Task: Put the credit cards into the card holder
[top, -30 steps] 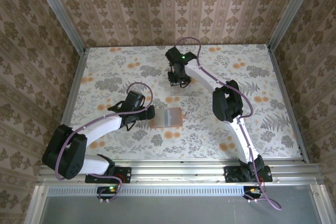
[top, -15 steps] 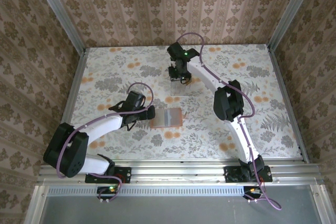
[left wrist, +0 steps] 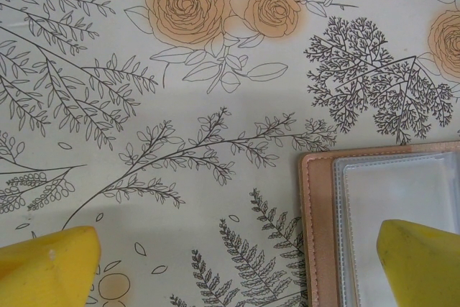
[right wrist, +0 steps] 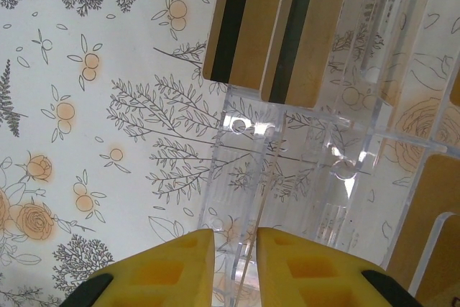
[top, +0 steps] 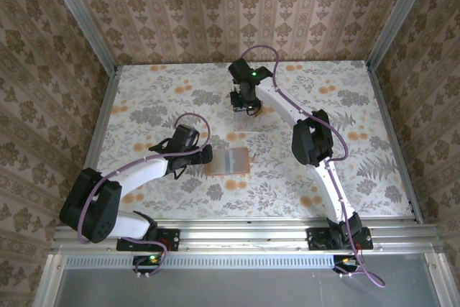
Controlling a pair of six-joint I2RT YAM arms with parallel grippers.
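The card holder (top: 228, 162) lies open and flat on the table, a reddish-brown wallet (left wrist: 320, 235) with greyish clear pockets. My left gripper (left wrist: 233, 271) hangs open over its left edge, one yellow finger (left wrist: 47, 267) over bare table and the other (left wrist: 420, 260) over a pocket. Two tan credit cards (right wrist: 237, 26) (right wrist: 305, 34) with black stripes stand in a clear stand (right wrist: 316, 156). A further tan card (right wrist: 438, 199) shows at the right. My right gripper (right wrist: 236, 267) (top: 246, 106) is partly open over a clear wall of that stand.
The flowered tablecloth (top: 345, 106) is bounded by metal rails and papered walls on three sides. Purple cables loop over both arms. The right arm's elbow (top: 313, 141) rises to the right of the wallet.
The right gripper has shifted a little toward the far side of the table and its jaws are open as far as before. The left arm and the wallet have stayed put.
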